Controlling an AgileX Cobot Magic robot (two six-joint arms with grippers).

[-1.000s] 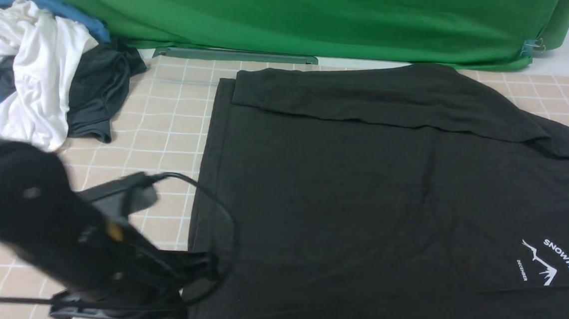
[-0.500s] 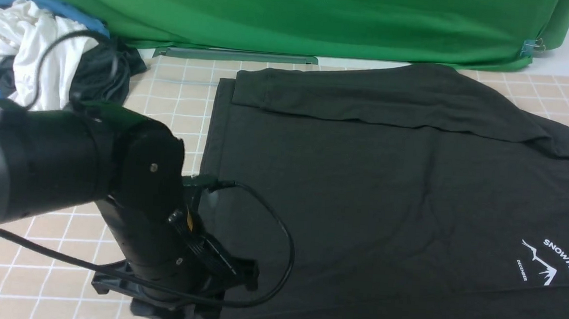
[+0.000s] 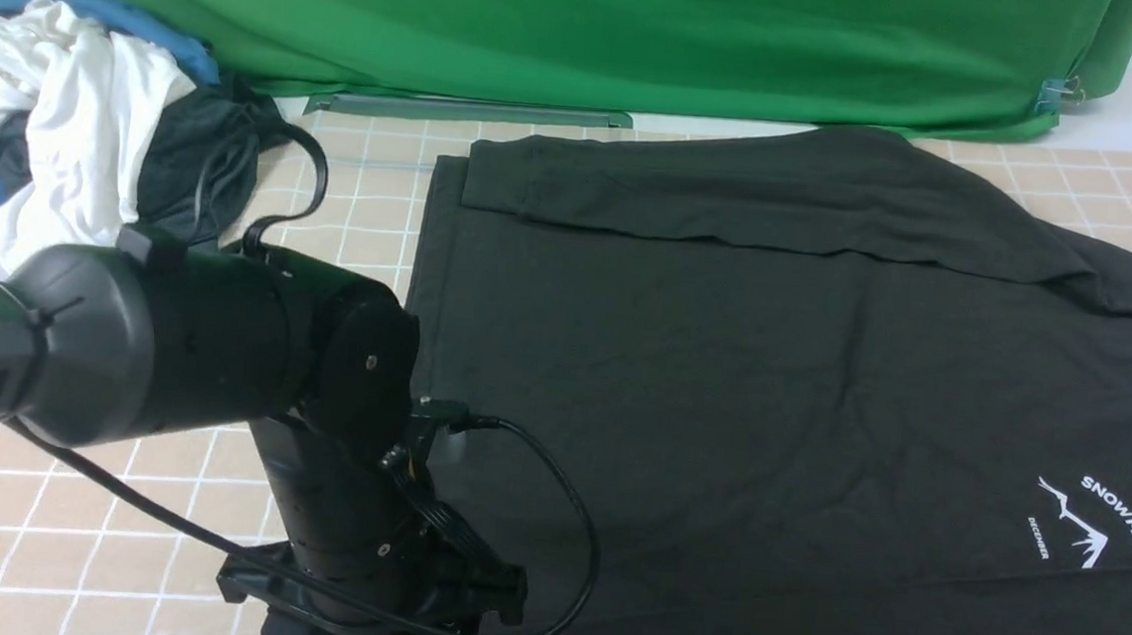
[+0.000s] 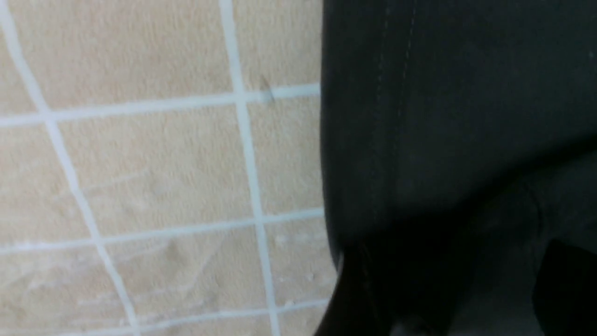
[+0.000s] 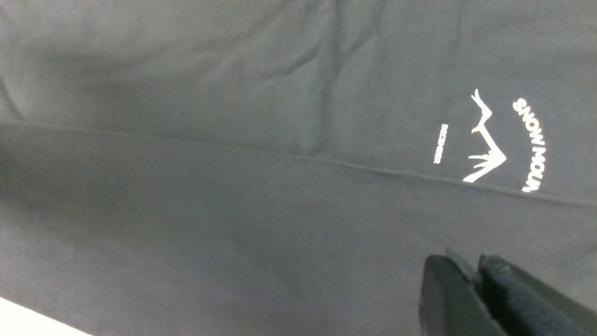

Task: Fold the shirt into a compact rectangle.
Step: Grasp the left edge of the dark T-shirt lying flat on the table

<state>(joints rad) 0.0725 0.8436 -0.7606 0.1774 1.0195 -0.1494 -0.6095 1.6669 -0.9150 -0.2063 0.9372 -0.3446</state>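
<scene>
Left gripper jaws apart at black shirt, grip unclear; right gripper fingertips nearly together, above shirt.

One black shirt, one white garment, one green cloth

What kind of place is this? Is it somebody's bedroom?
It looks more like a robot work table, maybe in a lab: there's a robot arm with cables, a big green cloth hung behind, and a black shirt spread out flat.
</scene>
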